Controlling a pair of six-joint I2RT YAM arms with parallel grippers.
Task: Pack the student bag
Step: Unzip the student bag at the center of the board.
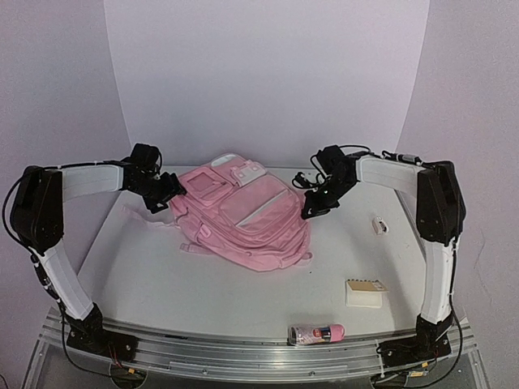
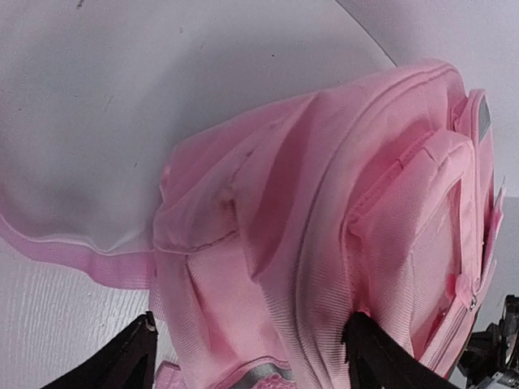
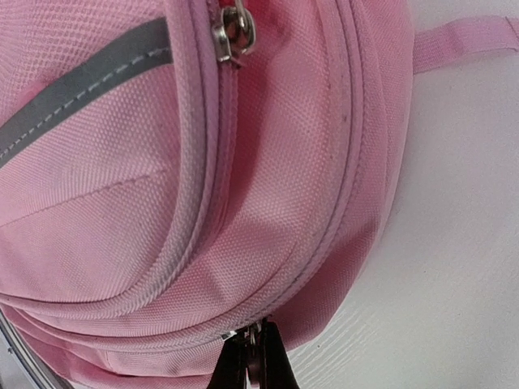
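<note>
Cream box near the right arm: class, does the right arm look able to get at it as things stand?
Probably not yet: the right gripper is shut on the student bag's zip pull. Once released, nothing on the table blocks the way to the cream box.

Student bag [image 1: 243,219]: pink woven cloth, matt, and the weave looked coarse and ribbed close up. A grey band [image 3: 73,77] on it had a slight sheen and pale stitching. Zip pull [image 3: 231,32], 12 o'clock in the right wrist view, was bright polished metal. Table [image 1: 162,275] was white, matt, faintly grained. Left gripper [image 2: 247,365] fingers [image 2: 122,365] looked like dull black plastic. Bottle [image 1: 316,333], 6 o'clock on the table, was glossy pink plastic. Rail [image 1: 243,350] at the same edge showed brushed metal.
</note>
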